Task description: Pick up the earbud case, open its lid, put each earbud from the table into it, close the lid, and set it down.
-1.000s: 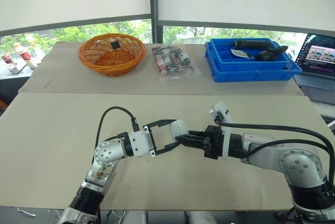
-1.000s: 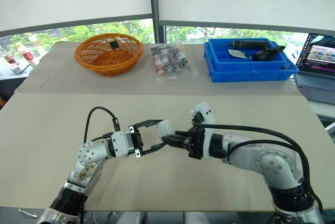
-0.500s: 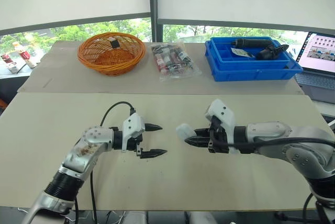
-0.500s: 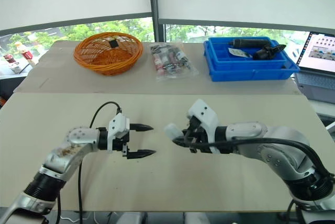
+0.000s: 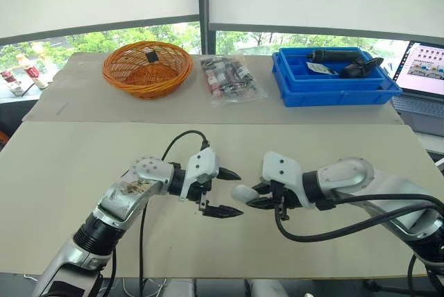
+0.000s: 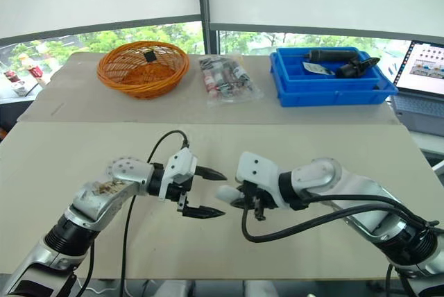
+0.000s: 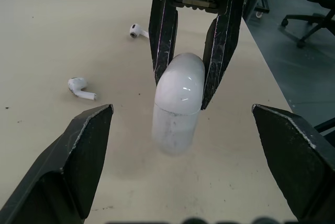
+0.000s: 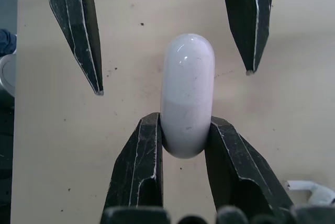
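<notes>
Holding the earbud case (image 8: 187,88) out level, clear of the worktop (image 5: 83,165), clamped by one rounded end in the right pincer (image 8: 186,132), with both black fingers closed tight on its flanks. Offered that way, probably, to leave the far end free for the left pincer (image 5: 240,193), spread wide and facing it, straddling that free end without touching either side. Reads as the set-up for a handover: steadying the case with one arm, taking it with the other. Not yet opened, judging by the thin seam running unbroken across the shell.

Glossy white, pill-shaped, smooth and domed at both ends, lightly scuffed, with a bright highlight on the free half. Hard to tell which end carries the lid. Likely slippery under hard fingertips, so better pressed near the seam than on the dome.

On the worktop near the right pincer, one earbud (image 7: 81,88) and a second earbud (image 7: 137,30), lying flat and apart from each other. Left there sensibly, with both arms busy on the case.
</notes>
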You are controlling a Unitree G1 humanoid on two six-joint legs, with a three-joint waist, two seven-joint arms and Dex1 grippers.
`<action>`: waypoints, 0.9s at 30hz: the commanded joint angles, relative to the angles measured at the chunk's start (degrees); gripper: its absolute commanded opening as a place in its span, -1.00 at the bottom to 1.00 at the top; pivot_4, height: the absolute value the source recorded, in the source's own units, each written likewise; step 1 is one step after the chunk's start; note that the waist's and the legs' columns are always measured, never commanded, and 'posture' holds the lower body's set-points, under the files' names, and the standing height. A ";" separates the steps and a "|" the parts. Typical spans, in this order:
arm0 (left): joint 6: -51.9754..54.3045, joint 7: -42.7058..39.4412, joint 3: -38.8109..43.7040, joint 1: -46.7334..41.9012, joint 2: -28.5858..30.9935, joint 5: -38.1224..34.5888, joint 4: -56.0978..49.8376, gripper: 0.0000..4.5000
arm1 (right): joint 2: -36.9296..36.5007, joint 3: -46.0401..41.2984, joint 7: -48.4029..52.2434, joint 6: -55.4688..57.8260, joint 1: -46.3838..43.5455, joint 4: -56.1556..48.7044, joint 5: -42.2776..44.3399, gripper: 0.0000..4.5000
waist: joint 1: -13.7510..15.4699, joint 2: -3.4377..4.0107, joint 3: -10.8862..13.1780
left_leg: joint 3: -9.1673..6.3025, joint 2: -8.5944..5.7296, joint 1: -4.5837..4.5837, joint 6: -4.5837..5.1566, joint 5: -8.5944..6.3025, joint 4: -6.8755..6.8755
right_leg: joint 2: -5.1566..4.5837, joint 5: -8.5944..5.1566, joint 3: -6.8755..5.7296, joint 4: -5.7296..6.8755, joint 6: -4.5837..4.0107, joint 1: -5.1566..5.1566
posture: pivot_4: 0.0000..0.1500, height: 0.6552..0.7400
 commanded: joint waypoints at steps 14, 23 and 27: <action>-2.18 0.85 0.32 1.14 -2.32 2.23 -0.11 -0.75 | 2.00 -3.52 3.83 -0.42 0.48 -1.92 -3.06 -0.67 | 0.04 0.00 0.00 | -0.01 -0.01 0.00 0.00 0.00 0.03 | -0.01 0.00 0.00 0.02 0.00 0.00 | 1.00 0.83; -2.62 0.25 2.84 4.42 -3.88 -0.24 1.70 -0.75 | -3.55 -8.01 7.67 -5.26 3.29 -3.14 -6.50 0.71 | 0.04 0.00 0.00 | -0.01 -0.02 0.00 0.00 0.00 0.07 | -0.03 0.00 0.00 0.03 0.00 0.02 | 1.00 0.83; -3.09 -0.68 4.86 6.64 -5.66 -3.24 2.58 -0.75 | -1.19 -12.20 6.04 -4.43 4.65 -4.56 -4.08 0.85 | 0.06 0.00 0.00 | -0.01 0.01 0.02 0.00 0.00 0.08 | 0.00 0.01 -0.01 0.10 0.00 0.02 | 1.00 0.83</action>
